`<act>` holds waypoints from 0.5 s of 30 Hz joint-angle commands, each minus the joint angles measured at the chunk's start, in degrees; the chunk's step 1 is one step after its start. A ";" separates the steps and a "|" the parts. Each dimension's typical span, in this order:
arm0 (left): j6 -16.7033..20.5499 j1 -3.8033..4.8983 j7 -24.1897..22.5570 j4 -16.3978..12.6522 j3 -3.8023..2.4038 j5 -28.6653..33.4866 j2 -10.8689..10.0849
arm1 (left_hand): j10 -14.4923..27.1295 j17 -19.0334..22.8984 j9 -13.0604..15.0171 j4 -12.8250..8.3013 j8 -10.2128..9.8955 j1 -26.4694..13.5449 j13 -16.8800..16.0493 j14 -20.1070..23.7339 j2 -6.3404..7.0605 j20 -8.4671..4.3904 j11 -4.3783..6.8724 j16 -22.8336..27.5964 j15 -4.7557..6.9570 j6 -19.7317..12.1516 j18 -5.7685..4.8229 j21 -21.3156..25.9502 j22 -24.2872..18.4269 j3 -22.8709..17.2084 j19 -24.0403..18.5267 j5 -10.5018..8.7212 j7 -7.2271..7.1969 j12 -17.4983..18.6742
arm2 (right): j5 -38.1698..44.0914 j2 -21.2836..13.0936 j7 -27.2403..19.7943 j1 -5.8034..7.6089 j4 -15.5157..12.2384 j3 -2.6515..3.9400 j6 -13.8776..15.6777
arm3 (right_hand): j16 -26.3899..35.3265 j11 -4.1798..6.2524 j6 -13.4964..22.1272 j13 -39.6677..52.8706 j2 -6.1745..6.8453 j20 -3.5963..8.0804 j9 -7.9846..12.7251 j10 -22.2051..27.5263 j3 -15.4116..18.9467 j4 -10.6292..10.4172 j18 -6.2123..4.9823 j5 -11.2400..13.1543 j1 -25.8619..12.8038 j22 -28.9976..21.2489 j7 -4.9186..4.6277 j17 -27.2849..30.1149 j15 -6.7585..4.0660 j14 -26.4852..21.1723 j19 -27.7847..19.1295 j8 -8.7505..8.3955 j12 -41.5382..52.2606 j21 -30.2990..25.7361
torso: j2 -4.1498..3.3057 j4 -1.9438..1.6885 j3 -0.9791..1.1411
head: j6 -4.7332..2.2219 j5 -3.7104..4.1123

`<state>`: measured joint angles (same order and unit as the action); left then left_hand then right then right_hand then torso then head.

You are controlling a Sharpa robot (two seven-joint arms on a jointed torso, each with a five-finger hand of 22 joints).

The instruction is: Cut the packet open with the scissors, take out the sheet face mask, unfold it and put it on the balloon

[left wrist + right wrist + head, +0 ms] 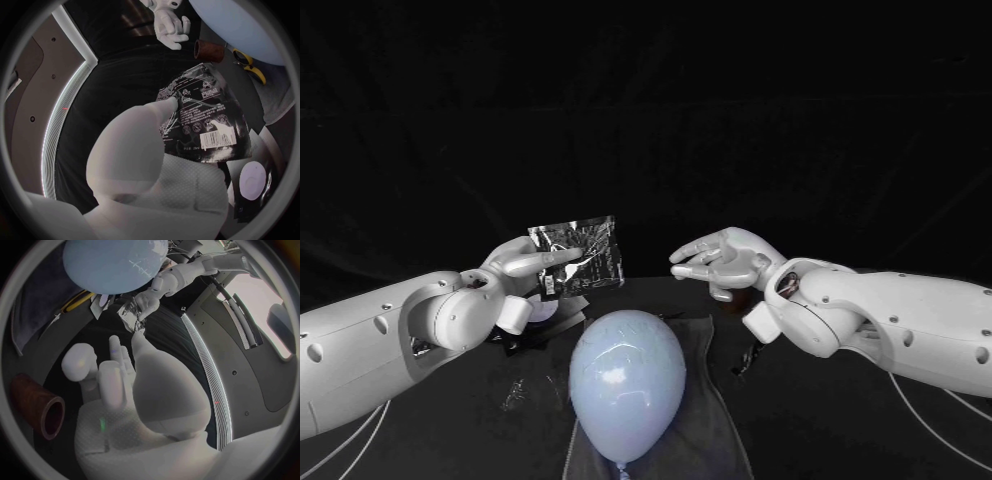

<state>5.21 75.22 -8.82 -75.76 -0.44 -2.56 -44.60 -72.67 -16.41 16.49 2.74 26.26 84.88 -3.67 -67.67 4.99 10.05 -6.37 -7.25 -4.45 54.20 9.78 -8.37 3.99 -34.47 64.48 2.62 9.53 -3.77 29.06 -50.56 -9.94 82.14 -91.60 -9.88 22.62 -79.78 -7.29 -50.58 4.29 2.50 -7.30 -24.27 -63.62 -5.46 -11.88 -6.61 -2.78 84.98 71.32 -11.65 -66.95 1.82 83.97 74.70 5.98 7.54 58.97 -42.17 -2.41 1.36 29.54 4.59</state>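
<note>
My left robot hand (531, 262) is pinching the packet (581, 255) near the balloon (627, 380); the slick foil may slip, my right robot hand (721, 262) hanging open.

The crinkly silver-and-black packet (578, 255) is held up upright in the left hand (519, 266), with the pale blue balloon (627, 380) lying just below it and the yellow-handled scissors (253, 67) beside the balloon.

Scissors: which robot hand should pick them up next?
Probably the right. The left robot hand holds the packet up, while the right robot hand holds nothing, fingers apart, so it is free to take the scissors.
</note>
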 commanded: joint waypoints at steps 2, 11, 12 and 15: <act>-0.46 0.01 -1.12 -0.39 -0.06 0.68 0.09 | -0.40 -0.10 6.84 -0.34 0.19 -0.16 -0.07 0.17 -0.39 0.14 0.10 0.37 0.14 0.12 0.72 0.00 0.07 0.12 -0.05 0.17 0.33 0.14 | -0.85 2.68 -2.23 -0.23 2.61 0.06 3.75 | 0.51 -0.63 1.70 -0.57 0.90 -0.76 0.61 1.98 0.84 -0.38 -0.20 -0.01 -0.47 -0.83 -0.67 0.70 0.96 0.75 -0.89 -0.85 -0.94 -1.53 | -0.02 0.05 -0.04 | -0.21 -0.79; -0.50 -0.06 -1.55 -0.84 -0.06 0.96 0.33 | -0.40 -0.10 6.84 -0.34 0.19 -0.16 -0.07 0.17 -0.39 0.14 0.10 0.37 0.14 0.12 0.72 0.00 0.07 0.12 -0.05 0.17 0.33 0.14 | 1.07 9.06 -0.44 -1.14 7.68 0.08 2.63 | 1.89 -2.35 6.04 -0.61 1.49 -2.36 1.92 6.99 4.55 -1.13 -1.37 0.02 -2.77 -4.08 -2.45 3.95 2.54 -1.16 -4.66 -2.29 -2.40 -7.39 | 0.00 -0.05 -0.02 | -0.09 -1.41; -0.48 -0.07 -1.59 -0.87 -0.07 0.99 0.34 | -0.40 -0.10 6.84 -0.34 0.19 -0.16 -0.07 0.17 -0.39 0.14 0.10 0.37 0.14 0.12 0.72 0.00 0.07 0.12 -0.05 0.17 0.33 0.14 | 1.26 9.53 -0.25 -1.31 8.09 0.08 2.46 | 2.23 -2.68 6.96 -0.60 1.65 -2.63 2.16 7.95 5.58 -1.51 -1.56 0.03 -3.38 -4.67 -2.74 4.75 2.81 -1.61 -5.32 -2.32 -2.59 -8.41 | 0.00 -0.05 -0.01 | -0.07 -1.43; -0.41 -0.07 -1.69 -1.03 -0.07 1.15 0.30 | -0.40 -0.10 6.84 -0.34 0.19 -0.16 -0.07 0.17 -0.39 0.14 0.10 0.37 0.14 0.12 0.72 0.00 0.07 0.12 -0.05 0.17 0.33 0.14 | 1.57 10.69 0.02 -1.81 9.08 0.10 2.15 | 2.26 -2.90 7.75 -0.55 1.56 -2.91 2.42 8.67 6.71 -1.78 -1.70 0.03 -3.62 -4.99 -2.96 5.04 3.02 -1.89 -5.71 -2.23 -2.51 -8.96 | 0.03 -0.01 0.01 | 0.05 -1.70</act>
<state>5.21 75.12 -9.26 -76.57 -0.45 -2.03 -44.38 -72.67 -16.47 16.48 2.75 26.25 84.88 -3.67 -67.67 5.00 10.06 -6.38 -7.25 -4.45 54.26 9.72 -8.37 3.99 -34.46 64.48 2.62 9.59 -3.77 29.32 -40.17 -10.37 80.47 -82.89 -9.84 25.03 -77.77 -10.25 -43.03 3.67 3.91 -10.26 -21.87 -55.15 1.10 -13.62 -7.57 -2.78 81.71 66.40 -11.17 -61.99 4.83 82.49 69.25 3.96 5.16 50.20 -42.17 -2.42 1.32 29.49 3.09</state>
